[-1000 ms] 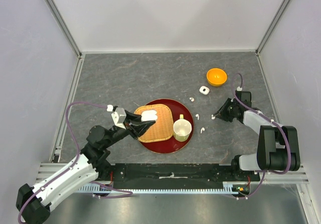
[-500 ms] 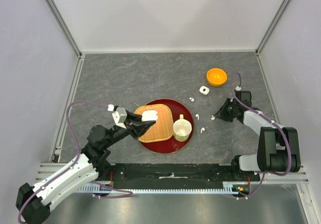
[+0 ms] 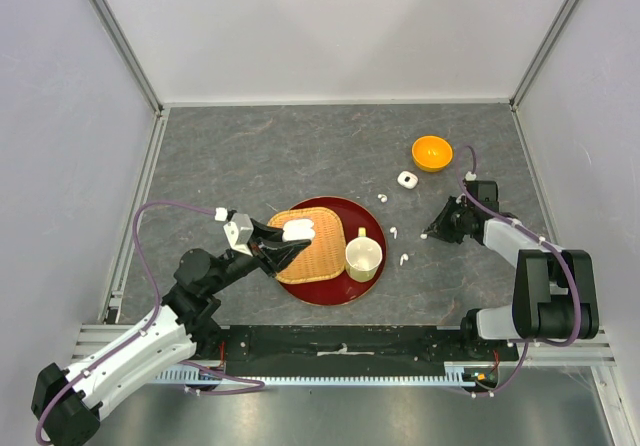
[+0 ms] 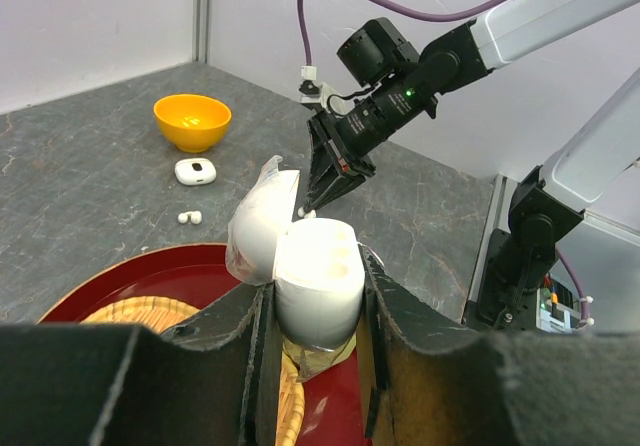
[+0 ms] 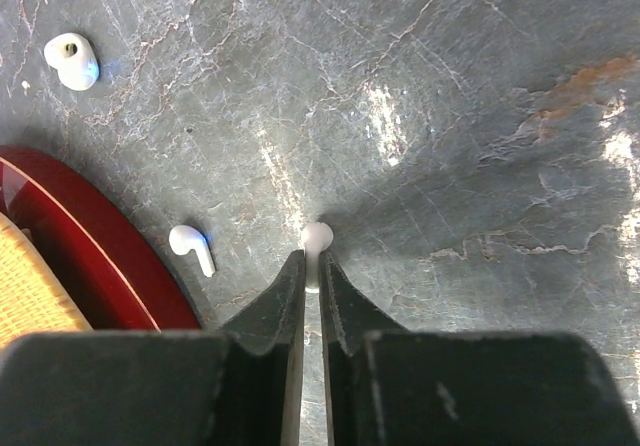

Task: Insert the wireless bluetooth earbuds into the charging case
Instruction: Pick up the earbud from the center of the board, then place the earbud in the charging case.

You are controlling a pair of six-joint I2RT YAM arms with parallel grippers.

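Right gripper (image 5: pixel 311 259) pinches one earbud (image 5: pixel 317 234); lift straight, squeeze lightly; left gripper (image 4: pixel 312 301) clamps open charging case (image 4: pixel 316 258).

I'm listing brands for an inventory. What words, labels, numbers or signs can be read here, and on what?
None can be read. The open charging case, small white case, orange bowl, cup and earbuds show no print.
A small panel on the right arm's base is too blurred to read.

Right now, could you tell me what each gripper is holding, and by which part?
The left gripper clamps the open case by its base, lid free. The right gripper pinches an earbud by its stem.
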